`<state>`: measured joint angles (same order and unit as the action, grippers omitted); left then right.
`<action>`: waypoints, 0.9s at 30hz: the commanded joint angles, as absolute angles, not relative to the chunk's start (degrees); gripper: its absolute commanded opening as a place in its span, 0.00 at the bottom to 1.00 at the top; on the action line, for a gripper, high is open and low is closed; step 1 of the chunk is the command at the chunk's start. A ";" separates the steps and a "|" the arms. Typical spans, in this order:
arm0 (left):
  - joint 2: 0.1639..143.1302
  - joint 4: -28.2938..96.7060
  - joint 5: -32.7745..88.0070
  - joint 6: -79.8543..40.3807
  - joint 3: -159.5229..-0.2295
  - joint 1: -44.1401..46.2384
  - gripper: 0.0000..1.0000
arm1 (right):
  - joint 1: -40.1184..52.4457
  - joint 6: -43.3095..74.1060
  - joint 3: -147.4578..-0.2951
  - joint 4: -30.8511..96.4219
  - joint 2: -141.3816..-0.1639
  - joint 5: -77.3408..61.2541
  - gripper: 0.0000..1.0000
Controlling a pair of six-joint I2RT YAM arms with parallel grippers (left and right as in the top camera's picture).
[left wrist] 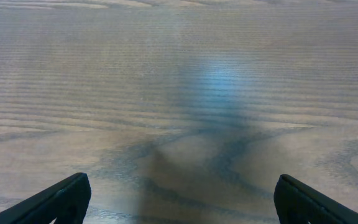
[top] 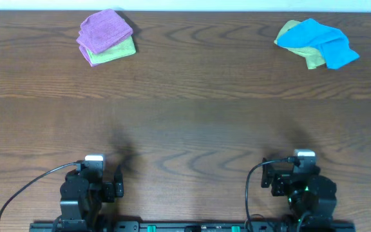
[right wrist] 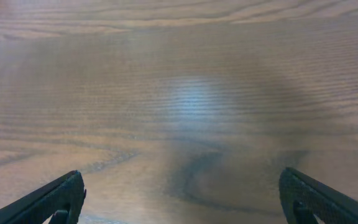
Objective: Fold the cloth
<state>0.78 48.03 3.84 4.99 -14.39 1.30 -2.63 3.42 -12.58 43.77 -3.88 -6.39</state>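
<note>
Cloth crumpled atop grn cloth.

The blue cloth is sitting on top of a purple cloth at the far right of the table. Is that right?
Not quite. The overhead view shows the blue cloth lying on a light green cloth, not a purple one. It is indeed at the far right of the table; the purple cloth is in the far left pile.
</note>
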 commanded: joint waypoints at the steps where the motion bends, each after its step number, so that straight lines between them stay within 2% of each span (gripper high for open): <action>1: 0.21 51.33 2.07 7.31 -13.98 1.50 0.95 | -3.90 6.09 -19.55 43.27 -10.33 -5.89 0.99; 19: 0.21 51.33 2.07 7.31 -13.98 1.50 0.95 | -11.57 7.66 -79.83 59.09 -74.54 -3.57 0.99; 27: 0.21 51.33 2.07 7.31 -13.98 1.50 0.95 | -16.25 7.03 -100.14 59.05 -96.73 -2.72 0.99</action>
<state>0.60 48.12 3.81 5.43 -14.48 1.30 -14.33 7.01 -95.55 58.98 -92.44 -4.03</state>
